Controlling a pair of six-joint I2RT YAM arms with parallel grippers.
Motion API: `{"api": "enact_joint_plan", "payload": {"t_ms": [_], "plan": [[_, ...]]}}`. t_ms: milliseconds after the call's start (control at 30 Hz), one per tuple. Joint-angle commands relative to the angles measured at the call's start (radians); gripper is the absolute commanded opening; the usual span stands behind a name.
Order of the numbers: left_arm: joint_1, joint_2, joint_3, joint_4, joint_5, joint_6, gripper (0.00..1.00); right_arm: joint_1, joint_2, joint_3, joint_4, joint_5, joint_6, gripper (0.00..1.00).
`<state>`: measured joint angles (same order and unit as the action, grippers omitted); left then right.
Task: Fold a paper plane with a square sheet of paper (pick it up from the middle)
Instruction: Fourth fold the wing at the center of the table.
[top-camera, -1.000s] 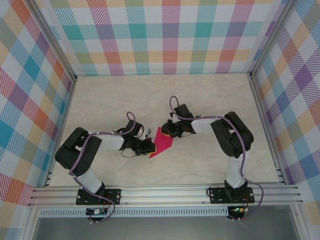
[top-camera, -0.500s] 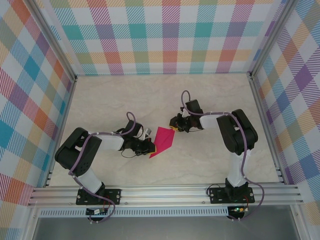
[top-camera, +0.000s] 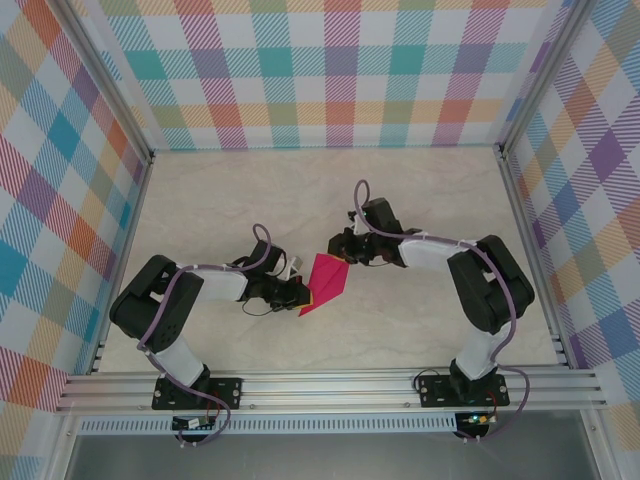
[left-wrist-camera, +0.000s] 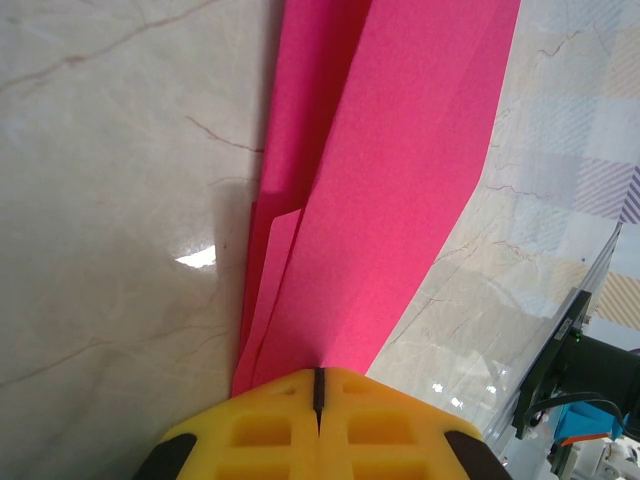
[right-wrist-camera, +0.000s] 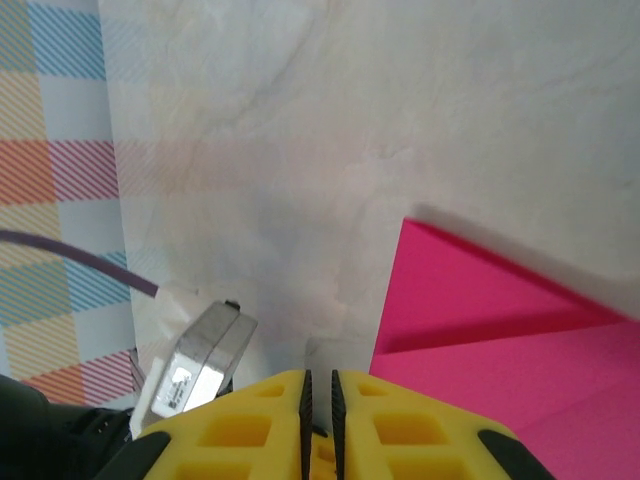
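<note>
**Folded pink paper held at one end, mid-counter**

The pink paper (top-camera: 326, 281) lies near the middle of the pale marble-patterned counter (top-camera: 250, 200), between the two arms. It is already folded into a narrower, pointed shape that runs on a slant from lower left to upper right.

The left gripper (top-camera: 297, 291) sits at the paper's left edge. From the left wrist, its yellow fingers (left-wrist-camera: 260, 430) are pressed tight together with only a dark seam between them. The layers of paper (left-wrist-camera: 400, 180) fan out from that seam, pinched at their near end. Several folded edges show on the left side, and one broad flap stretches away across the counter.

The right gripper (top-camera: 338, 250) is low over the counter, just beside the paper's upper tip. From the right wrist, its fingers (right-wrist-camera: 250, 430) stand all but together, with a thin slit between them and nothing in it. The paper (right-wrist-camera: 500, 320) lies just to their right — a sharp corner and a crease are visible. A small silver block (right-wrist-camera: 195, 365) on a purple cable (right-wrist-camera: 60, 255) sits to their left.
</note>
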<state>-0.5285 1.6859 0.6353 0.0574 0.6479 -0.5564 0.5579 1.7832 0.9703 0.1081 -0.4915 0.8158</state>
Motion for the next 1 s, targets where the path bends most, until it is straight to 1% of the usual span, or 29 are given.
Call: {"api": "enact_joint_plan", "payload": {"t_ms": [0,133,200,300,433,733,800,900,967], "plan": [[0.004,0.11,-0.077,-0.155,-0.228,0.031,0.0,0.043,0.042,-0.033,0.051,-0.019,0.036,0.15],[0.004,0.11,-0.077,-0.156,-0.226,0.031,0.0,0.065,0.09,-0.033,0.05,-0.009,0.036,0.15],[0.004,0.112,-0.075,-0.154,-0.226,0.03,0.0,0.066,0.119,-0.031,0.038,0.022,0.027,0.14],[0.004,0.112,-0.076,-0.155,-0.225,0.031,0.0,0.055,0.155,-0.021,0.016,0.042,0.016,0.14],[0.004,0.116,-0.075,-0.155,-0.224,0.031,0.0,0.03,0.165,-0.008,-0.003,0.072,-0.005,0.14],[0.004,0.113,-0.077,-0.155,-0.226,0.032,0.0,-0.092,0.16,0.031,-0.039,0.076,-0.049,0.16],[0.004,0.111,-0.077,-0.156,-0.226,0.031,0.0,-0.119,0.16,0.04,-0.046,0.054,-0.052,0.16],[0.004,0.11,-0.077,-0.155,-0.225,0.033,0.0,-0.123,0.118,0.038,-0.045,0.028,-0.058,0.18],[0.004,0.109,-0.08,-0.151,-0.219,0.033,0.0,-0.11,0.076,0.039,-0.067,0.035,-0.056,0.19]]}}
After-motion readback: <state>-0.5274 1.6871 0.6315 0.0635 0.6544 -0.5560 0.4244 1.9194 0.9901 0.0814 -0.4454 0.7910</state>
